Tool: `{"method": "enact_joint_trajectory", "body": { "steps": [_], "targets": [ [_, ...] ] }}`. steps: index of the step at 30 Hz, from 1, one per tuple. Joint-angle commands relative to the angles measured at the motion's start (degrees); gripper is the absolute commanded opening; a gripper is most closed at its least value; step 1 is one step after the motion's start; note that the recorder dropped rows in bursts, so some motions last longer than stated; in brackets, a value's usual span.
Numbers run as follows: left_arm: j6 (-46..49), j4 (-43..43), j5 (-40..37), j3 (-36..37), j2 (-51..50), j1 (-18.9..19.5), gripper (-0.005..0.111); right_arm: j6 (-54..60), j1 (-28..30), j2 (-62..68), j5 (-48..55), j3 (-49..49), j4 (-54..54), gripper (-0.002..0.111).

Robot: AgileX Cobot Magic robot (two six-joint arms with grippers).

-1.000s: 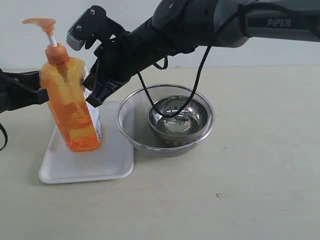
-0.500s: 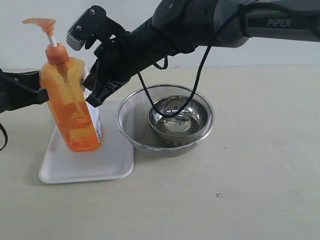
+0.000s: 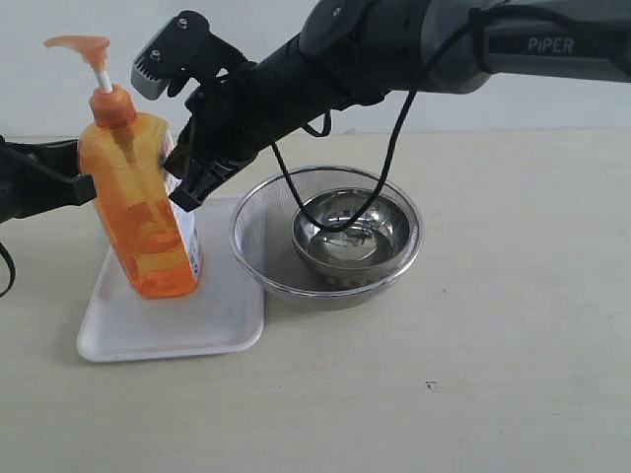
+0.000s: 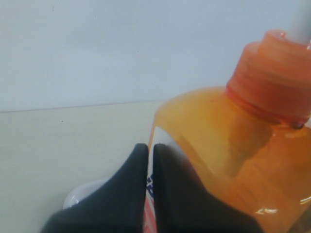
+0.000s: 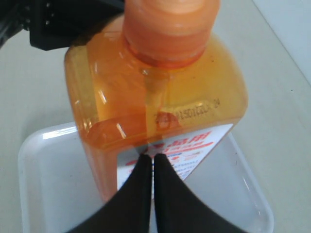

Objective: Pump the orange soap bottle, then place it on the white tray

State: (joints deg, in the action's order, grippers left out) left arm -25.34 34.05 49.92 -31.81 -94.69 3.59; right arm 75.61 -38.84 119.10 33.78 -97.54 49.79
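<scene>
The orange soap bottle (image 3: 143,217) stands upright on the white tray (image 3: 219,317), its pump head (image 3: 77,44) raised on the white stem. My left gripper (image 3: 85,187) is shut and sits against the bottle's left shoulder; in the left wrist view its tips (image 4: 149,148) lie beside the bottle (image 4: 233,136), holding nothing. From the right, my right gripper (image 3: 185,195) is shut too, its tips (image 5: 152,158) touching the label side of the bottle (image 5: 146,82) above the tray (image 5: 43,184).
A round steel mesh strainer (image 3: 258,236) with a steel bowl (image 3: 350,235) inside stands right beside the tray. A black cable hangs in a loop from the right arm in front of the bowl. Bare beige table lies in front and to the right.
</scene>
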Motion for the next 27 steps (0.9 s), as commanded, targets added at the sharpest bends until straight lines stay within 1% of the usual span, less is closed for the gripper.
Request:
{"method": "enact_joint_trajectory", "body": {
  "steps": [1, 9, 11, 14, 16, 18, 22, 27],
  "targets": [
    [-0.36, 1.39, 0.67, -0.25, 0.02, -0.17, 0.005, -0.08, -0.43, -0.22, 0.31, -0.41, 0.78, 0.0],
    [-0.36, 1.39, 0.17, -0.25, 0.02, -0.17, 0.005, -0.08, -0.43, -0.22, 0.31, -0.41, 0.78, 0.0],
    [0.18, 1.06, -1.38, -0.25, 0.02, -0.17, 0.005, -0.08, -0.43, -0.22, 0.31, -0.41, 0.15, 0.0],
    [1.84, -1.28, -6.85, -0.25, 0.39, -0.17, 0.005, -0.55, 0.49, -0.22, -0.27, -0.41, -2.03, 0.0],
    [1.84, -1.28, -7.58, -0.25, 1.23, -0.17, 0.005, -1.67, 1.17, -0.62, -0.58, -0.41, -2.8, 0.0],
    [2.19, -1.28, -8.17, -0.25, 3.34, -0.17, 0.005, -2.83, 2.24, -1.37, -1.41, -0.41, -3.77, 0.0],
    [2.59, -1.28, -13.28, -0.12, 9.99, -0.17, 0.005, -4.44, 5.16, -2.53, -1.31, -0.41, -4.32, 0.0],
    [2.59, -2.33, -14.37, 3.13, 18.19, -0.17, 0.005, -5.31, 7.83, -4.06, -0.76, -0.41, -5.23, 0.0]
  ]
}}
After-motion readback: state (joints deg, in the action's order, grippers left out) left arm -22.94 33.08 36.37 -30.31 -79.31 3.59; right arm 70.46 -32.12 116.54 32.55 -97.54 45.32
